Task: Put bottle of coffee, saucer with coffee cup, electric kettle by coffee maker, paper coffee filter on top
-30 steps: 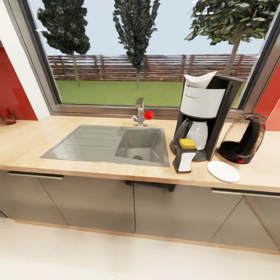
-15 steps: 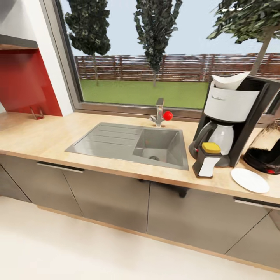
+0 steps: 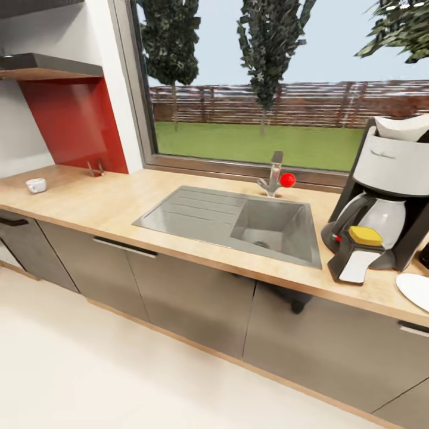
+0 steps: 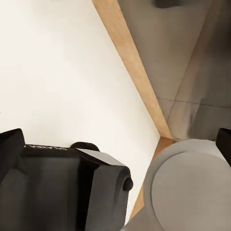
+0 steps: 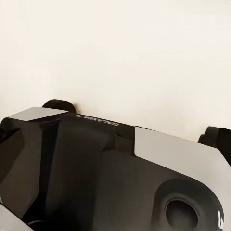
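Head view looks down along the countertop (image 3: 107,205), a light wood worktop over grey cabinet fronts, with a steel sink (image 3: 238,220) set in its middle and a tap with a red knob (image 3: 276,179) at the far edge under the window. At the right stands the coffee maker (image 3: 387,196), with the paper coffee filter (image 3: 402,127) sitting on its top. The bottle of coffee (image 3: 357,262), yellow-capped, stands just in front of the coffee maker on the near side. Part of the saucer (image 3: 415,291) lies at the right edge, near the bottle. Far to the left, well apart from all this, the coffee cup (image 3: 36,185) sits on the worktop near the red wall panel. Both wrist views show pale floor and the robot's own dark body; I cannot tell whether either gripper is open or closed
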